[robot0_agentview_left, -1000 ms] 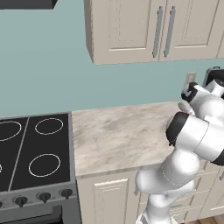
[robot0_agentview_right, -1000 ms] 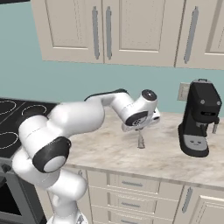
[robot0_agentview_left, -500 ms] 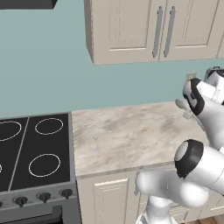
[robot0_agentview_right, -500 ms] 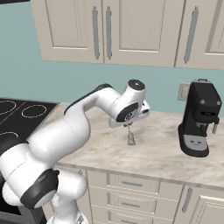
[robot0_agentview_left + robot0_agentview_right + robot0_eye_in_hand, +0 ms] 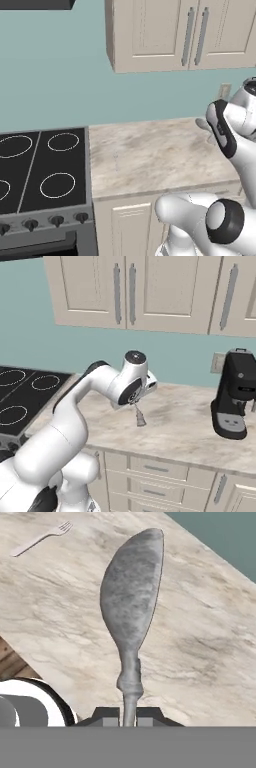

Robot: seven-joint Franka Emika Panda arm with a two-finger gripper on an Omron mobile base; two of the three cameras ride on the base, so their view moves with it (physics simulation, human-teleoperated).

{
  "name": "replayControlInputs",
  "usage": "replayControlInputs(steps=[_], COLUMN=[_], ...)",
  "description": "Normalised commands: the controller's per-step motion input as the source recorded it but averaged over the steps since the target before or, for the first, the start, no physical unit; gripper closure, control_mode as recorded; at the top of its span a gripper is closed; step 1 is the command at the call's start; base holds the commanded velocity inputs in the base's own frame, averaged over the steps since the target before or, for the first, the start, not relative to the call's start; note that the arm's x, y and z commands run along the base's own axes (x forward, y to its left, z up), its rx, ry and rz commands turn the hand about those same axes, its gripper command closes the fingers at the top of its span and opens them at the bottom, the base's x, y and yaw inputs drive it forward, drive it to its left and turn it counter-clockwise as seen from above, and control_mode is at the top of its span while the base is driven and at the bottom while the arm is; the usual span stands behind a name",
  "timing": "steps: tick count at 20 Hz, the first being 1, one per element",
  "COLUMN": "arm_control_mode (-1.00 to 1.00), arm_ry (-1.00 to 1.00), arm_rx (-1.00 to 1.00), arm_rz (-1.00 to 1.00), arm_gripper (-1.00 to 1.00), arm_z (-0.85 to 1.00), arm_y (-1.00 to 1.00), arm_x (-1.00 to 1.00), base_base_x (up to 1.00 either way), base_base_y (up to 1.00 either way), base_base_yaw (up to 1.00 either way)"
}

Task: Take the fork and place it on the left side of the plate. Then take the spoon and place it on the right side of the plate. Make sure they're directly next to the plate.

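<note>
Pinching the spoon (image 5: 131, 607) by its thin mid-handle, the gripper (image 5: 128, 714) grasps something light, stiff, probably slippery (bowl hangs free).

Teal wall (image 5: 60, 65), cream upper cabinets (image 5: 135, 291), marble counter (image 5: 150, 155), black cooktop (image 5: 40, 170), coffee machine (image 5: 235, 393).

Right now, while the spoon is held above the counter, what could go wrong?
1. The tool pinches only the thin mid-handle of the grey metal oval-bowled spoon, so it may swivel or slip.
2. The small pale fork lies on the beige marbled counter, so a low sweep could knock it.
</note>
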Motion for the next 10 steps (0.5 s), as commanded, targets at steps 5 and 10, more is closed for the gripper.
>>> replayControlInputs(steps=[5, 10], arm_control_mode=[1.0, 1.0], arm_ry=[0.0, 0.0], arm_rx=[0.0, 0.0], arm_rz=[0.0, 0.0], arm_gripper=[1.0, 1.0], arm_z=[0.0, 0.0], arm_y=[0.0, 0.0], arm_x=[0.0, 0.0], base_base_x=[-0.28, -0.65], base_base_y=[0.37, 0.42], base_base_yaw=[0.35, 0.42])
